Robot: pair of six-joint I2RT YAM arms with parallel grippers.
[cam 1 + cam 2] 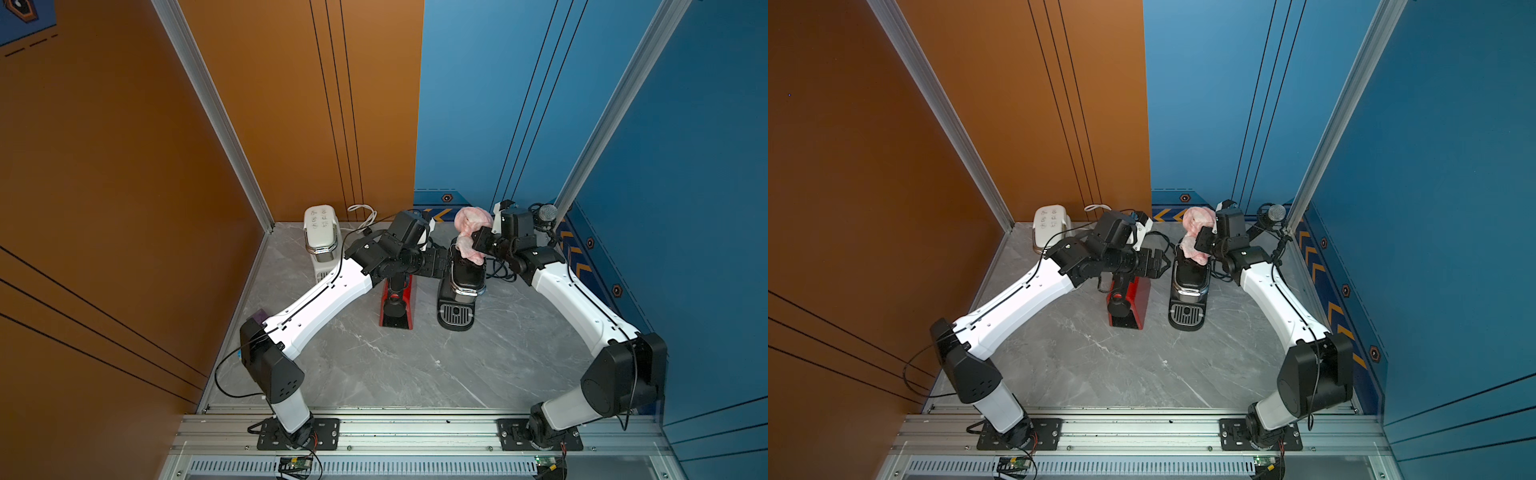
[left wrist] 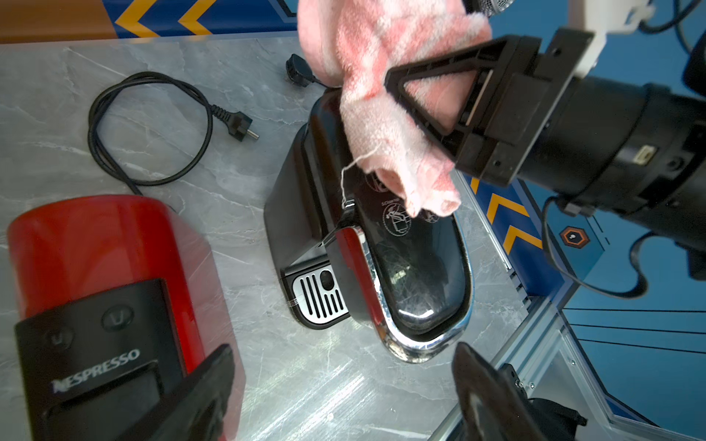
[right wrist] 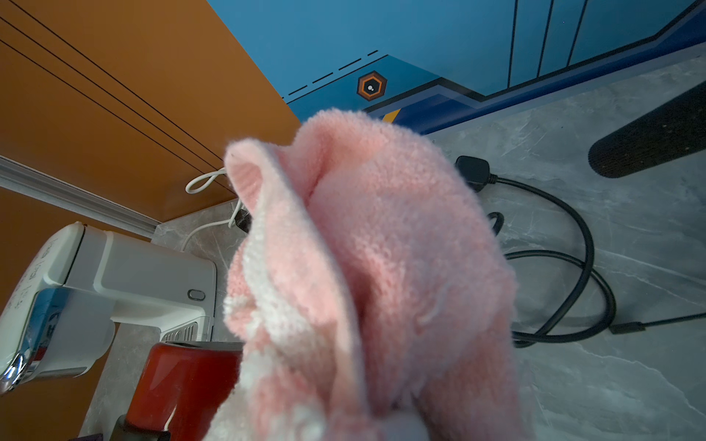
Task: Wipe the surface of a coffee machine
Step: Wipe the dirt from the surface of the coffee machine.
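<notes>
Now the right tool point(image 1: 478, 244) is clenched on a pink cloth point(image 2: 382, 76), whose loose end hangs over the rear lid of the black coffee machine point(image 2: 412, 275); whether cloth and lid touch cannot be told. That machine stands on the grey counter point(image 1: 395, 365), just beside a red coffee machine point(image 2: 107, 259). The left tool point(image 2: 344, 349) is spread wide and grasps nothing, hovering between the two machines. A white coffee machine point(image 1: 321, 232) sits in the back corner.

The left arm point(image 1: 328, 297) and right arm point(image 1: 577, 299) wear white shells, black joints point(image 1: 274, 370), thin cables point(image 1: 216, 376) — seemingly screwed bases point(image 1: 328, 432).
</notes>
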